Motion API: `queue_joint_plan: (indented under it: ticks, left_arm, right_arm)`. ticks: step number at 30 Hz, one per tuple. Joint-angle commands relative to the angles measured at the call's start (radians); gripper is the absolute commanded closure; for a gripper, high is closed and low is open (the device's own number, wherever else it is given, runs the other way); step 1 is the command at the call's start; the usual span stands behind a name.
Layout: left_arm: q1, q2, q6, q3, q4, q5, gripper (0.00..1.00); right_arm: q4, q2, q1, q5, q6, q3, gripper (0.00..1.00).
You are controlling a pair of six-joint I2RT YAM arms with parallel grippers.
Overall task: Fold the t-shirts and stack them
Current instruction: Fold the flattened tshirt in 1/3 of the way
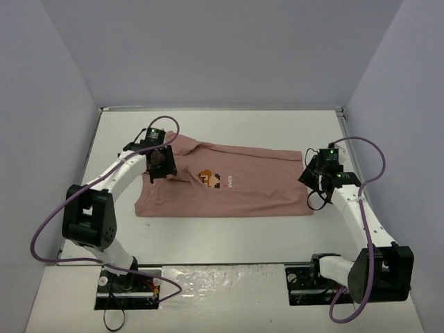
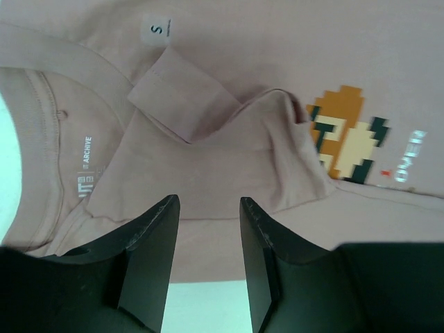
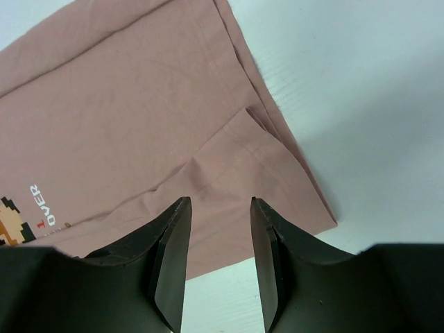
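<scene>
1 pink t-shirt point(image 1: 236, 184) lies flat on the white table point(image 1: 229, 236), near the middle. It lies sideways. Its neck hole point(image 2: 35, 118) points toward the left arm and its bottom edge point(image 3: 274, 132) points toward the right arm.

The shirt is a soft, dusty pink. On the chest is a small blocky picture point(image 2: 343, 132) in orange, black and white, with tiny white letters point(image 2: 409, 156) beside it. 1 short sleeve point(image 2: 184, 97) is folded in over the chest. A bump of cloth next to it hides the edge of the picture. A little white tag point(image 2: 155, 30) with an S sits on the cloth near the sleeve. At the other end, a flap point(image 3: 243, 159) of cloth lies folded over the corner.

The left gripper point(image 1: 161, 166) is over the neck end of the shirt. Its 2 black fingers point(image 2: 149, 257) stand a little apart and hold nothing. Pink cloth shows in the gap.

The right gripper point(image 1: 316, 182) is over the bottom corner of the shirt. Its 2 fingers point(image 3: 170, 257) also stand a little apart, with nothing pinched between them.

I cannot tell if either one touches the cloth.
</scene>
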Motion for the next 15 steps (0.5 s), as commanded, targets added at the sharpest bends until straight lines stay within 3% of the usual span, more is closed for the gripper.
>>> queue_joint_plan:
  ticks: [1,15]
  left_arm:
    - [-0.007,0.061,-0.003,0.012,0.054,0.020,0.63]
    - [-0.017,0.297,0.071,0.144,0.091,-0.026,0.63]
  right_arm:
    - [-0.012,0.008,0.010,-0.001,-0.019,0.012,0.63]
    - [-0.010,0.031,0.008,0.014,-0.027,-0.005,0.62]
